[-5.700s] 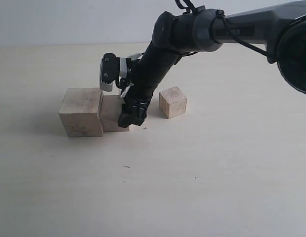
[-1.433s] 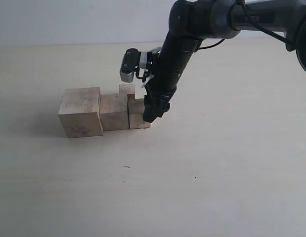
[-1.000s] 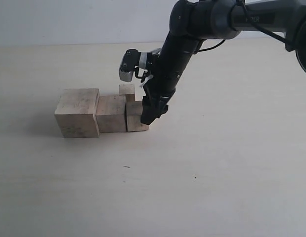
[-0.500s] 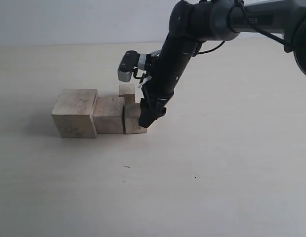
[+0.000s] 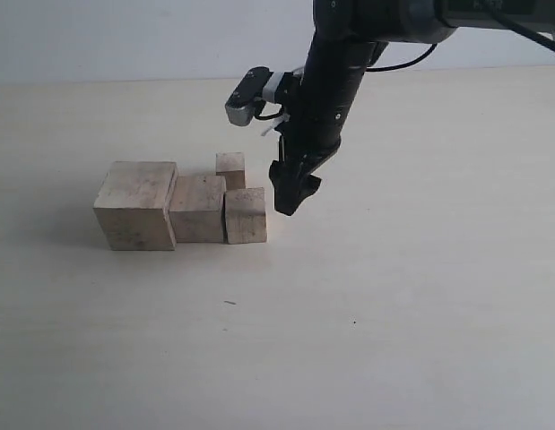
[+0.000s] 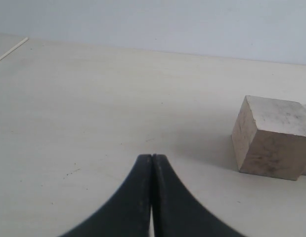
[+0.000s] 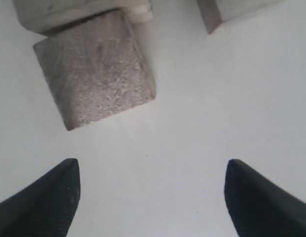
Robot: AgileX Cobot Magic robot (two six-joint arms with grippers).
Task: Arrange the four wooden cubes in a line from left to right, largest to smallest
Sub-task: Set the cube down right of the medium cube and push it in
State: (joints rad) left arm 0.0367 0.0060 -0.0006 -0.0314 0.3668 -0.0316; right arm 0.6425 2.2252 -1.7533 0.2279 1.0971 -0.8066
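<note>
Three wooden cubes sit touching in a row in the exterior view: the largest cube [image 5: 135, 204] on the left, the second cube [image 5: 198, 208] beside it, then the third cube [image 5: 246, 215]. The smallest cube [image 5: 230, 169] stands just behind the row. My right gripper [image 5: 292, 199] hangs open a little right of the third cube, off the table and holding nothing. The right wrist view shows the third cube [image 7: 96, 74] and the smallest cube [image 7: 237, 10] ahead of the open gripper [image 7: 152, 173]. My left gripper [image 6: 152, 157] is shut and empty, with the largest cube [image 6: 271, 136] off to its side.
The pale tabletop [image 5: 394, 313] stretches bare in front of and to the right of the cubes. The dark right arm [image 5: 335, 72] reaches down from the upper right. A pale wall [image 5: 125, 36] backs the table.
The right gripper pushed the third cube leftward against the row, nudging the row left. It has since come off the cube, opened, and risen up and to the right.
</note>
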